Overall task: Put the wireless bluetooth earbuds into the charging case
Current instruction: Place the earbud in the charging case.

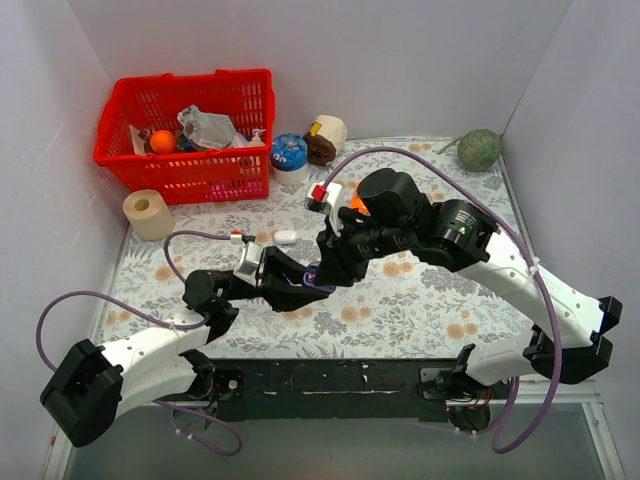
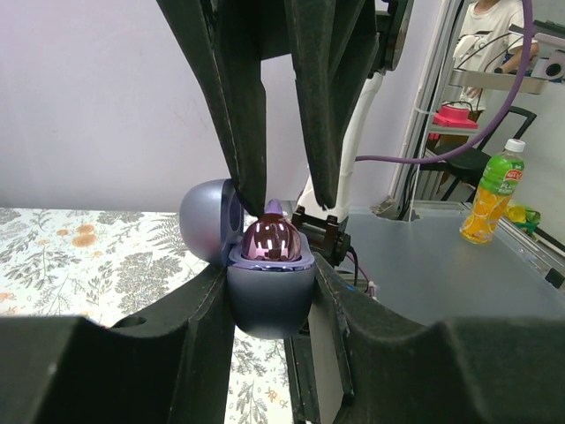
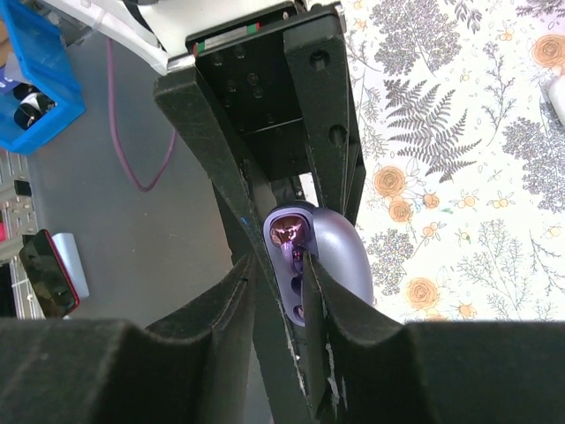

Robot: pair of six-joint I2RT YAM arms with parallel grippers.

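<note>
While the rounded lavender plastic charging case (image 2: pixel 265 300) is clamped, lid open, by the left gripper (image 2: pixel 272 309), a glossy purple plastic earbud (image 2: pixel 272 240) is seated in its well. Just above the case the right gripper (image 2: pixel 287 199) is parted partway, nothing gripped. Were a finger snagged in lifting, the earbud could be tipped out.

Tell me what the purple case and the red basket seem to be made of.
Purple case: likely hard plastic, a smooth satin shell with soft highlights. Red basket: likely moulded plastic, uniform colour with an open lattice wall.
</note>
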